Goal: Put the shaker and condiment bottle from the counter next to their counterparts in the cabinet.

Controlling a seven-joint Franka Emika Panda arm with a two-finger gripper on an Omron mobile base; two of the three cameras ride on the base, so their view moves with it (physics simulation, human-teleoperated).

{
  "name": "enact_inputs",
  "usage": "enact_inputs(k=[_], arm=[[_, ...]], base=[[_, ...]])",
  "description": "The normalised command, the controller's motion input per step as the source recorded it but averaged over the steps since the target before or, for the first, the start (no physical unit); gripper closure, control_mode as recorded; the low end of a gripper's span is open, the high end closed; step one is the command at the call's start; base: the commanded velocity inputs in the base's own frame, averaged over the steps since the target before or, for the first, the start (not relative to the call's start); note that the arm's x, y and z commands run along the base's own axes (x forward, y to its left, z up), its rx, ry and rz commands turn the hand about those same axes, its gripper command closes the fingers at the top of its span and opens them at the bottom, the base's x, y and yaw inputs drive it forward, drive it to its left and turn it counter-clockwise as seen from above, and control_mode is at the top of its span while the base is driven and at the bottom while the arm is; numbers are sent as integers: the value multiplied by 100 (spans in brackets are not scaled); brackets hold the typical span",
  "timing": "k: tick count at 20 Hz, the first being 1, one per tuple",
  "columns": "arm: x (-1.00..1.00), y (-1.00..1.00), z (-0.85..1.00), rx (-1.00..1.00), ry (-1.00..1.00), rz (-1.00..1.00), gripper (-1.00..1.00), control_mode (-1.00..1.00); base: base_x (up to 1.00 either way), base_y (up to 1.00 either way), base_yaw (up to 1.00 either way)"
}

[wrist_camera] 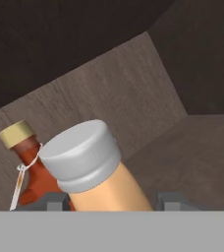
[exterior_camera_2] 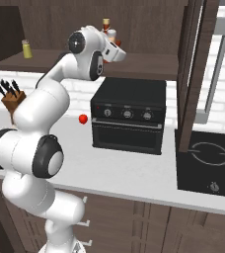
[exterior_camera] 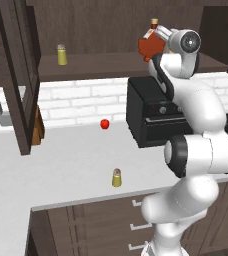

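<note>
Yellow shakers (exterior_camera: 116,178), two; bottles, two, pale condiment bottle (wrist_camera: 97,170) clasped in pincer (wrist_camera: 116,201) beside red one (wrist_camera: 31,167).

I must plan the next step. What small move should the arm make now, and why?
Probably lower the bottle onto the shelf, then open. The gripper holds it between its fingers, tilted, beside the red bottle in the cabinet.

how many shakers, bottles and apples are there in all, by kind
shakers: 2, one on the cabinet shelf, one on the counter
bottles: 2, the dark red maple-leaf bottle and the pale orange condiment bottle between the fingers
small red apple: 1
total: 5
</note>
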Motion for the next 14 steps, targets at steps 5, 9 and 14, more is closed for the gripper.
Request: enact_inputs(k=[5, 9, 14], arm=[[27, 0, -6, 0, 0, 3, 100, -100], [22, 0, -4, 0, 0, 2, 100, -100], [4, 0, 0, 0, 0, 2, 100, -100]], base=[[0, 0, 0], [0, 0, 0], [0, 0, 0]])
